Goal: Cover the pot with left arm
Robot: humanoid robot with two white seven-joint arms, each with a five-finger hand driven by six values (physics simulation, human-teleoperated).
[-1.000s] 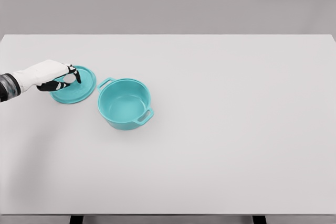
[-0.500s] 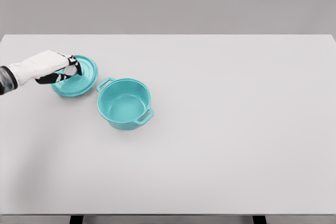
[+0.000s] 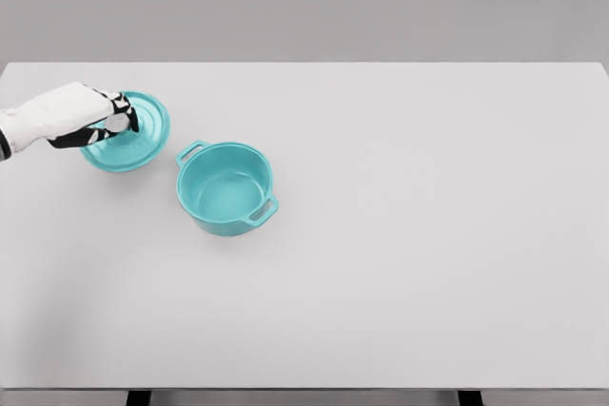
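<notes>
White table (image 3: 428,235) with the left hand (image 3: 71,113) pinching the teal lid (image 3: 128,135) by its knob beside the open pot (image 3: 225,187); a tilted lid could slip or clip the rim.

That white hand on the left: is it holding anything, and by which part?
Yes. The left hand holds the teal lid, its fingers closed on the knob at the lid's top. The pot beside it stands open.
</notes>
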